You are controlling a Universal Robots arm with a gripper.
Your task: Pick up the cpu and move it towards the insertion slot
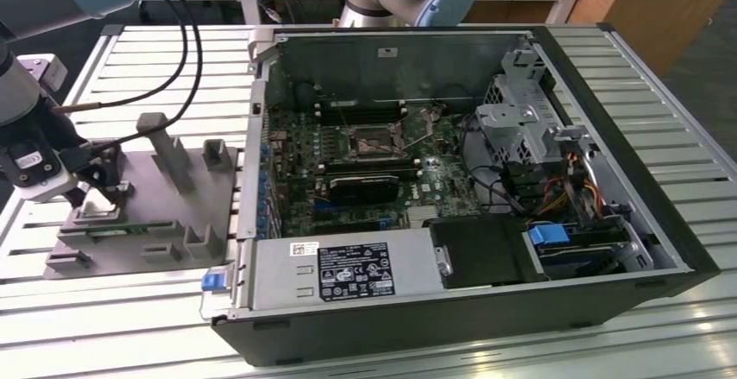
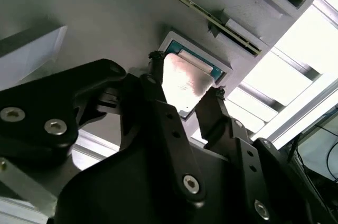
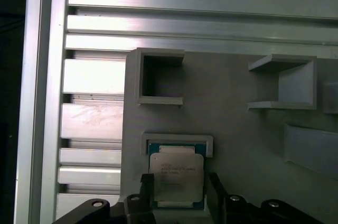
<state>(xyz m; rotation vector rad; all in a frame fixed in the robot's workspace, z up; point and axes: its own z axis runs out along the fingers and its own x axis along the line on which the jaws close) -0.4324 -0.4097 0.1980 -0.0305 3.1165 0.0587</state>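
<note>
The hand (image 1: 99, 199) is down on the grey plastic tray (image 1: 173, 224). In the exterior view the tray sits on the slatted metal desk (image 1: 150, 60) at 9 o'clock of the open computer case (image 1: 679, 249). In the first wrist view the cpu (image 3: 177, 168) lies flat in its shallow pocket (image 3: 179, 139), silvery lid up, and the hand is placed around two of its opposite edges. The pocket's raised rim holds the chip square at a known spot, which is likely why the hand is set over it from straight above and lined up with its sides. I cannot tell whether the hand is clenched on the chip or merely set around it. The cpu is not yet out of the tray. The insertion slot (image 1: 374, 143), a dark socket in a shiny bracket on the motherboard (image 1: 345, 172), is well apart, toward 3 o'clock from the hand. The case lies on its side with its panel off, so the socket faces up and can be reached from above.
</note>
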